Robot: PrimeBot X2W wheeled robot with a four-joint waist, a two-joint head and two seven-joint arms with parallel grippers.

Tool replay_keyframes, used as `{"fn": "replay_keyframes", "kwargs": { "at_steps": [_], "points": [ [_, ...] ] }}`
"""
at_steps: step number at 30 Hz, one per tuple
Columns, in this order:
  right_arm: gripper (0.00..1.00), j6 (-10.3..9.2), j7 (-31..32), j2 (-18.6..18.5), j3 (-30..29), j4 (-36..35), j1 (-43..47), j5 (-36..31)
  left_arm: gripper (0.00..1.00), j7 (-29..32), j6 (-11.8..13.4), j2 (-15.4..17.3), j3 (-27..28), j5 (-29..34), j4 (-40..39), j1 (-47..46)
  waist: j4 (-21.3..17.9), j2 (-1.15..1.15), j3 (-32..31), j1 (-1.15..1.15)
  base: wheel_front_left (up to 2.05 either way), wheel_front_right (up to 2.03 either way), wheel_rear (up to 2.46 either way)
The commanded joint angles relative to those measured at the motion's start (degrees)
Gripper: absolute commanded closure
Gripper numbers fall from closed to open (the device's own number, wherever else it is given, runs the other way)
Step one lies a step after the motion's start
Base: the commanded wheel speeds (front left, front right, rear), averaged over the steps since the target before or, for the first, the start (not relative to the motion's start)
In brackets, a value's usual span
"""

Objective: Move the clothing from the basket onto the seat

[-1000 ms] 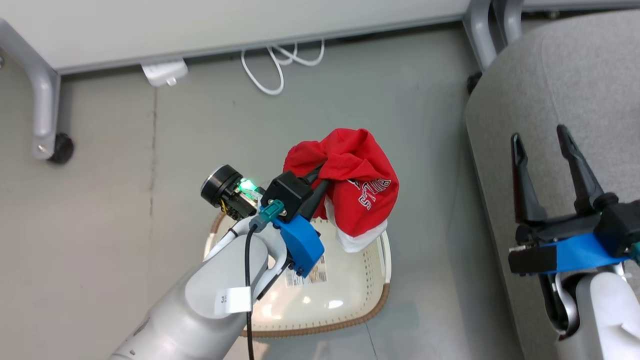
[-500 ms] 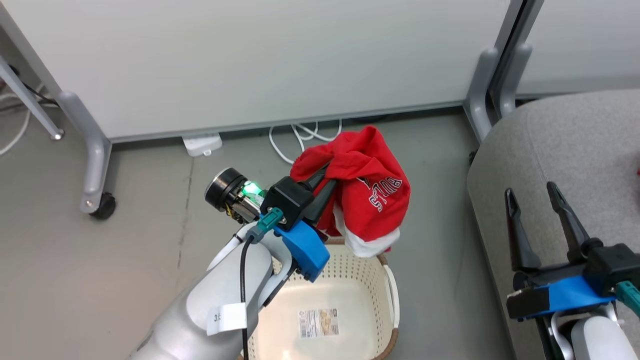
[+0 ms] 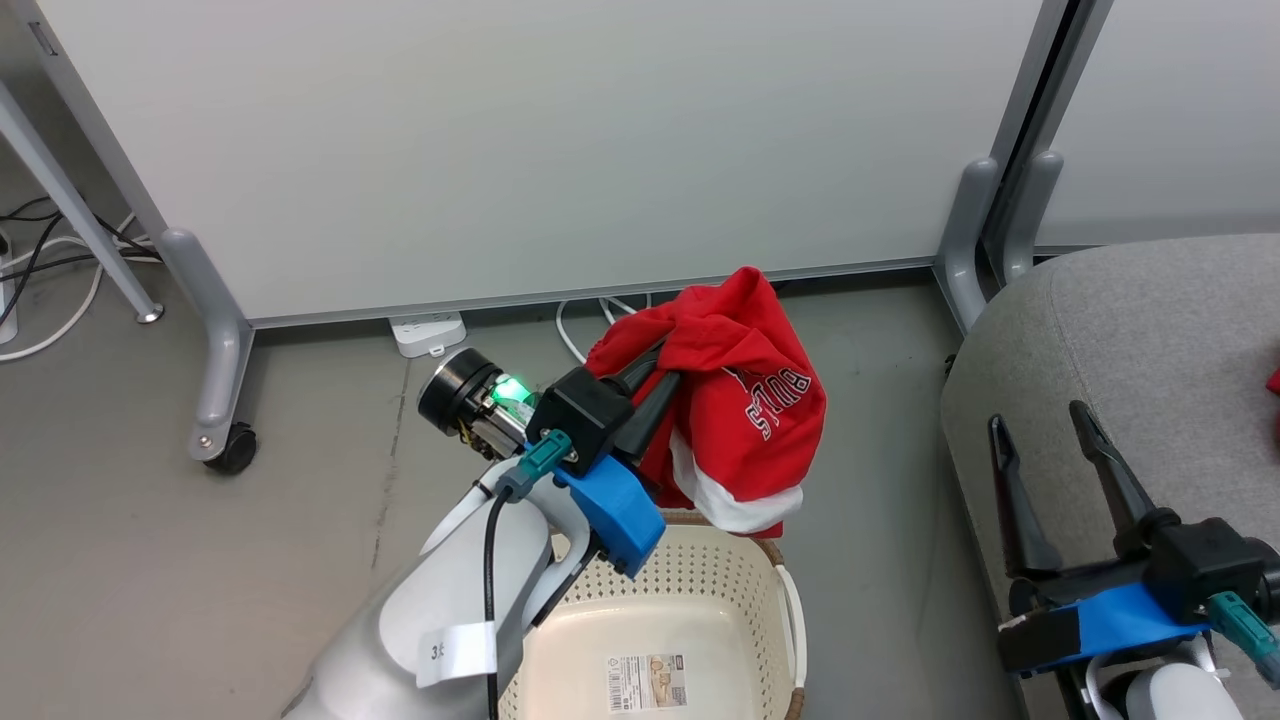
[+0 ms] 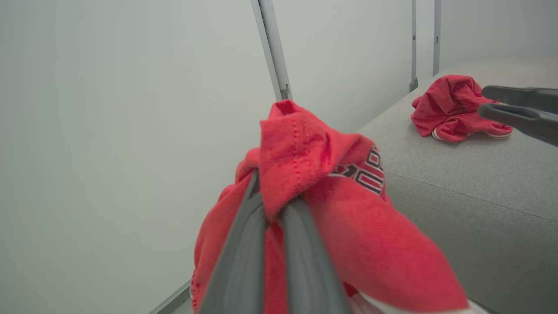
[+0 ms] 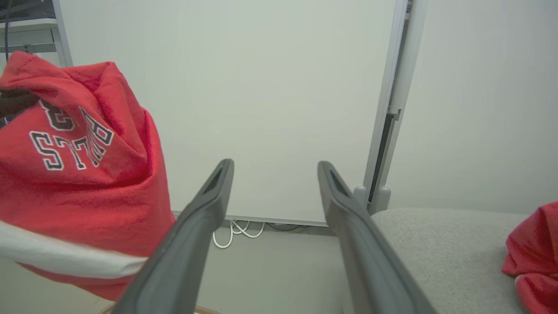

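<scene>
- Red fabric garment with white trim and dark-outlined lettering (image 3: 745,400) hangs bunched from the left gripper (image 3: 655,368), whose two long dark fingers are pressed together on a fold of the cloth.
- That garment is in the air over the far rim of the cream-white perforated plastic laundry basket (image 3: 700,570). Its lowest white edge is just above the basket's brown woven-look rim.
- On the grey floor (image 3: 300,560) stands the basket, and a printed label (image 3: 645,683) shows on its pale bottom.
- To the right of the basket is the large light-grey upholstered seat (image 3: 1150,320), with a strip of floor between them.
- On top of the seat lies a second crumpled red garment (image 4: 453,107), well apart from the held one.
- Over the seat's near left edge hovers the right gripper (image 3: 1037,415), its fingers spread wide with nothing between them.
- Behind stands a white partition panel (image 3: 550,150) on grey legs, one with a black caster (image 3: 232,450). A white power strip (image 3: 428,333) and white cables (image 3: 580,325) lie at its foot.
</scene>
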Motion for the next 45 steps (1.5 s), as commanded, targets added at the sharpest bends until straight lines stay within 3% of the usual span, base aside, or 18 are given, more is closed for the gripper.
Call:
{"fn": "replay_keyframes", "kwargs": {
  "at_steps": [1,13,23,36,45],
  "points": [
    [0.00,0.01,-0.2,0.0,0.4,-0.2,0.2,0.2,1.00,-0.3,-0.4,0.1,0.2,0.2,-0.2,0.7,0.0,0.00,0.0,0.01,0.00,0.00,0.00],
    [0.00,0.01,-0.2,-3.1,11.8,0.5,-7.0,0.6,1.00,-0.3,-0.5,-0.6,0.0,1.3,-0.9,-1.1,0.9,0.00,2.1,0.01,0.00,0.00,0.00],
    [0.00,0.01,-0.2,-5.3,20.8,6.0,-15.4,0.6,1.00,-0.3,-0.4,-1.6,-1.9,1.9,-2.2,-2.7,2.7,0.00,4.7,0.01,0.00,0.00,0.00],
    [0.00,0.01,-0.2,-6.5,24.1,15.1,-22.5,0.1,1.00,-0.3,-0.4,-2.4,-4.3,2.1,-4.8,-4.4,4.6,0.00,7.2,0.01,0.00,0.00,0.00],
    [0.00,0.01,-0.2,-6.8,26.8,17.3,-25.6,1.2,1.00,-0.3,-0.4,-2.6,-4.8,2.0,-5.1,-4.9,4.6,0.00,7.6,0.01,0.00,0.00,0.00]
  ]
}}
